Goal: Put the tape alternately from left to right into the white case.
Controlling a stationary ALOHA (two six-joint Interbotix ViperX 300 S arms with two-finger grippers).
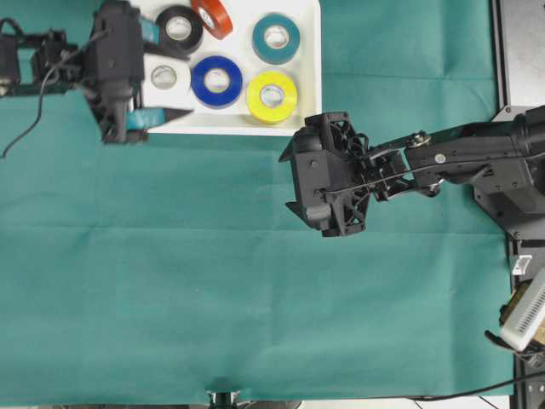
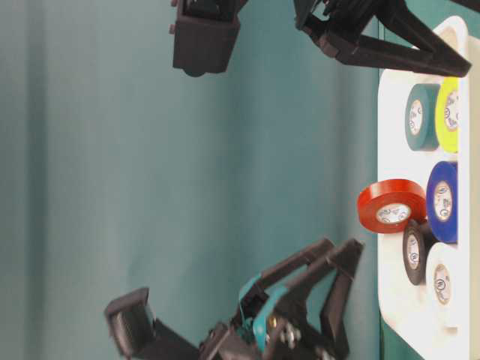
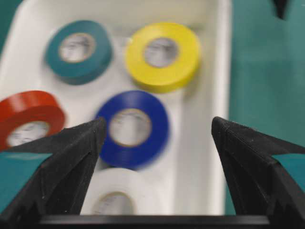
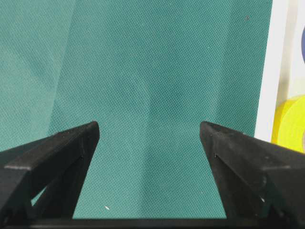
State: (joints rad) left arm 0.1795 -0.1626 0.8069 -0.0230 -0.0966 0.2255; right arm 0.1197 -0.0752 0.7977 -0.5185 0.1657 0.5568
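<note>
- Where the overhead view looked down on the green cloth (image 1: 213, 290), the white case (image 1: 311, 77) lay at the top edge with all six rolls of tape inside: black roll (image 1: 179, 30), red roll (image 1: 212, 17), teal roll (image 1: 276, 38), white roll (image 1: 164, 77), blue roll (image 1: 216, 81) and yellow roll (image 1: 272, 95). The left gripper (image 1: 152, 77) hung over the case's left end with its jaws spread and empty; the right gripper (image 1: 294, 183) stood apart over bare cloth just below the case, jaws likewise spread.
- In the table-level view, the red roll (image 2: 391, 205) stood tilted on its edge, leaning on the black roll (image 2: 413, 251) and apparently the blue one (image 2: 442, 201), though contact there was hard to judge. The left gripper (image 2: 341, 259) sat clear of the case, holding nothing.
- From the left wrist camera, the two fingers (image 3: 71, 162) stood wide apart, framing the blue roll (image 3: 133, 128) and white roll (image 3: 119, 195) without touching either; the picture was somewhat blurred.
- From the right wrist camera, the fingers (image 4: 62, 152) were wide open over cloth (image 4: 152, 95), gripping nothing, with the case rim (image 4: 269, 71) and the yellow roll (image 4: 290, 121) off to the right.
</note>
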